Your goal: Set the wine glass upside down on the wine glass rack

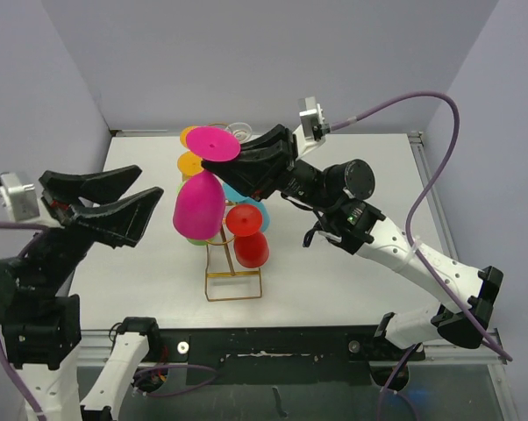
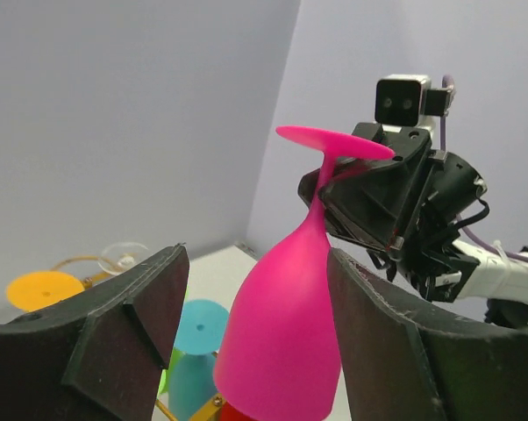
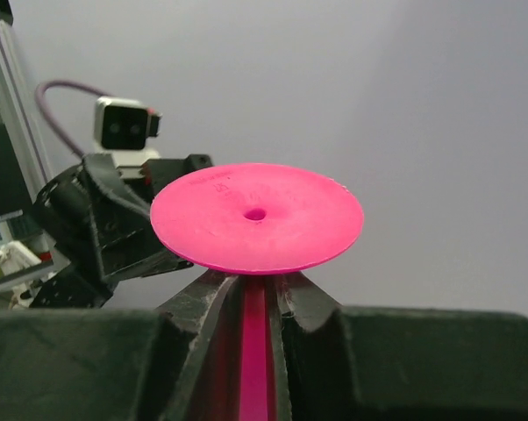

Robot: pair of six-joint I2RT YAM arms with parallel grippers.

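A pink wine glass (image 1: 200, 206) hangs upside down, foot up, over the gold wire rack (image 1: 233, 285). My right gripper (image 1: 224, 164) is shut on its stem just under the foot (image 3: 257, 217), the fingers (image 3: 194, 316) on either side. My left gripper (image 1: 150, 186) is open and empty, just left of the bowl. In the left wrist view the bowl (image 2: 286, 342) shows between the two wide-apart pads (image 2: 150, 298); I cannot tell whether the right pad touches it. A bit of the rack's gold wire (image 2: 207, 405) shows below.
Other glasses hang upside down on the rack: a red one (image 1: 248, 239), a teal one (image 2: 194, 351), a green one (image 1: 196, 239) and an orange foot (image 1: 190, 163). A clear glass (image 1: 238, 132) is at the back. Grey walls close in on three sides.
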